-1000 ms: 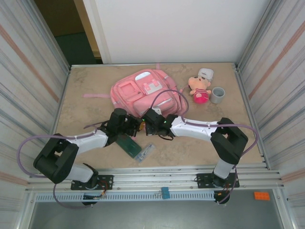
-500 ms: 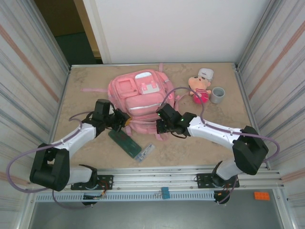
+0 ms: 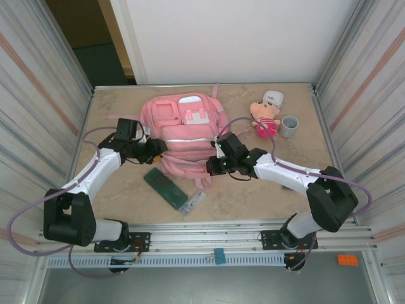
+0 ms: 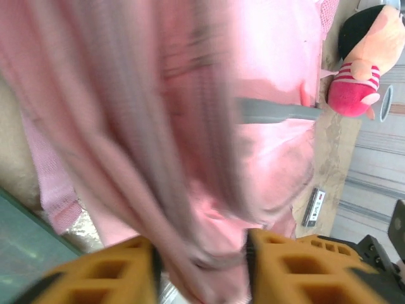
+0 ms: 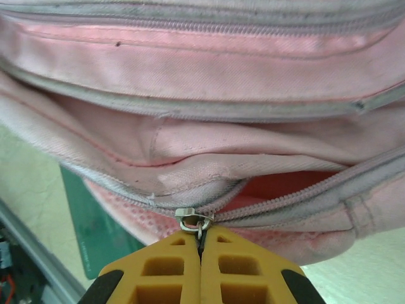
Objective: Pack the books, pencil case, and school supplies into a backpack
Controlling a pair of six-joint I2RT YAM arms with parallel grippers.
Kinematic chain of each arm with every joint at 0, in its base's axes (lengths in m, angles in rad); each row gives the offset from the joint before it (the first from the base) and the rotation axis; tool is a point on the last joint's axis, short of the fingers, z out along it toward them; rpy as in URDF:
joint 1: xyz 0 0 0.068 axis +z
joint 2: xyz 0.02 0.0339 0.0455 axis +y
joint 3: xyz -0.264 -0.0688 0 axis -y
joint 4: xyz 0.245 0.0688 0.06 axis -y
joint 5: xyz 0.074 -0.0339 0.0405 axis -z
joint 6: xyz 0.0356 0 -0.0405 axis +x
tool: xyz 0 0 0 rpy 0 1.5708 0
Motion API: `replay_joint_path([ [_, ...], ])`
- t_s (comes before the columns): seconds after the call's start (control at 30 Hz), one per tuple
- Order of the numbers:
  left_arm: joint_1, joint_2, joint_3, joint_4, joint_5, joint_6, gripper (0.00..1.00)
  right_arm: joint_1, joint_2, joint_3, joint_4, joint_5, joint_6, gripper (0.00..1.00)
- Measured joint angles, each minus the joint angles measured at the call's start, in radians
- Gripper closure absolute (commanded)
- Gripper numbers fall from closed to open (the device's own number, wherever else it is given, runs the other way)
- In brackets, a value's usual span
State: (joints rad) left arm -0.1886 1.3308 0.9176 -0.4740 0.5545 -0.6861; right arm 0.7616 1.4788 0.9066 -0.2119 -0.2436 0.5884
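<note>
Your right hand (image 5: pixel 201 244) is clamped on the zipper pull (image 5: pixel 194 220) at the lower right edge of the backpack (image 3: pixel 190 133), centred on the desk (image 3: pixel 253 204). Your left hand (image 4: pixel 200 251) stands parted around pink fabric. Anchor that fabric firmly, then draw the pull along its track.

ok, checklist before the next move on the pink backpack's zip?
1. Right end effector shut on the small metal zipper pull: ok.
2. Large pink fabric backpack zip open enough for packing: not ok, only partly open beside the pull.
3. Left end effector bracing the backpack: cannot tell; fingers apart, pink fabric between them, view blurred.
4. Flat dark green pencil case lying free on the table: ok.
5. Slim clear pen-like item next to the case: ok.
</note>
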Motion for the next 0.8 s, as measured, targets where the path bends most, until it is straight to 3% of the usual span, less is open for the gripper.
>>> replay_joint_path([
  [0.07, 0.004, -0.021, 0.002, -0.01, -0.004, 0.063, 0.29, 0.0, 0.008, -0.007, 0.018, -0.039, 0.006, 1.0],
  [0.23, -0.013, -0.165, 0.002, -0.018, -0.016, 0.275, 0.26, -0.003, 0.039, 0.008, 0.008, -0.097, 0.006, 1.0],
  [0.4, -0.174, -0.267, 0.002, -0.008, -0.04, 0.584, 0.22, -0.021, 0.059, 0.07, -0.065, -0.123, 0.006, 1.0],
  [0.6, -0.363, -0.18, 0.002, -0.01, -0.105, 1.021, 0.19, -0.038, 0.061, 0.098, -0.113, -0.154, 0.005, 1.0],
  [0.8, -0.373, -0.023, 0.001, 0.018, -0.165, 1.302, 0.18, -0.048, 0.08, 0.099, -0.126, -0.179, 0.003, 1.0],
])
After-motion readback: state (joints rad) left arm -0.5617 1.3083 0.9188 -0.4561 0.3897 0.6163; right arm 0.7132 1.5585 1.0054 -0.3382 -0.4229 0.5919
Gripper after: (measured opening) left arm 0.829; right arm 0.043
